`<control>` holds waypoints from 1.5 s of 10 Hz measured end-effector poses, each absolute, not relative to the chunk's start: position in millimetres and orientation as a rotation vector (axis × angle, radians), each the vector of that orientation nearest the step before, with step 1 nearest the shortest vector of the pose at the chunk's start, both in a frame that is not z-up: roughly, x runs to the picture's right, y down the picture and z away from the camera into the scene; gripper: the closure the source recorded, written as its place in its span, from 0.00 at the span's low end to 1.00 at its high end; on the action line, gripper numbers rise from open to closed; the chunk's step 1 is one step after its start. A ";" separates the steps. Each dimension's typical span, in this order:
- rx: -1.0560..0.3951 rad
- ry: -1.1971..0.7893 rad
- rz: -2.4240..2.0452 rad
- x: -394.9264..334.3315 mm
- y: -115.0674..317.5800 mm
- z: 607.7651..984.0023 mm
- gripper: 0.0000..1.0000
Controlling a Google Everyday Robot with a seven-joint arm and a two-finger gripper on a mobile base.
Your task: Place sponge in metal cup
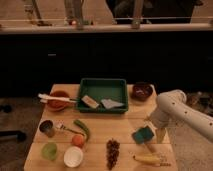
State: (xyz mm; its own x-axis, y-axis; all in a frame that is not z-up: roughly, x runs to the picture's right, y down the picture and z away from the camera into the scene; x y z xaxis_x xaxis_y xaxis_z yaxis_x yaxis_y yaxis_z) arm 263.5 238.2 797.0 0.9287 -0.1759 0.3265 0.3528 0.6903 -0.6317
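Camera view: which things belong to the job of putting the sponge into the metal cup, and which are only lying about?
Belong to the job: sponge, at the right; metal cup, far left; claw, down at the sponge.

Lying about: green tray, red bowl, dark bowl, light green cup, white bowl, grapes, banana.

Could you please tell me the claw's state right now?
Claw: open, down beside the sponge on the table's right side, holding nothing.

claw [152,138] at sponge [141,134]; fork [62,127] beside metal cup [47,128]
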 end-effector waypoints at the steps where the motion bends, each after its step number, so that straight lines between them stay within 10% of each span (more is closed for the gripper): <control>1: -0.761 -0.260 -0.306 261.3 239.3 799.0 0.20; 15: -0.820 -0.342 -0.309 260.2 252.8 827.5 0.20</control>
State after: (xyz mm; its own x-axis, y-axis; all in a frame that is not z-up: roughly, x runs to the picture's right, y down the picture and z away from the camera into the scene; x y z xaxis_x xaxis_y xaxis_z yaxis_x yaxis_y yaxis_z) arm 260.2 252.8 827.5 0.9014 -0.1351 0.4113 0.3954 0.6439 -0.6550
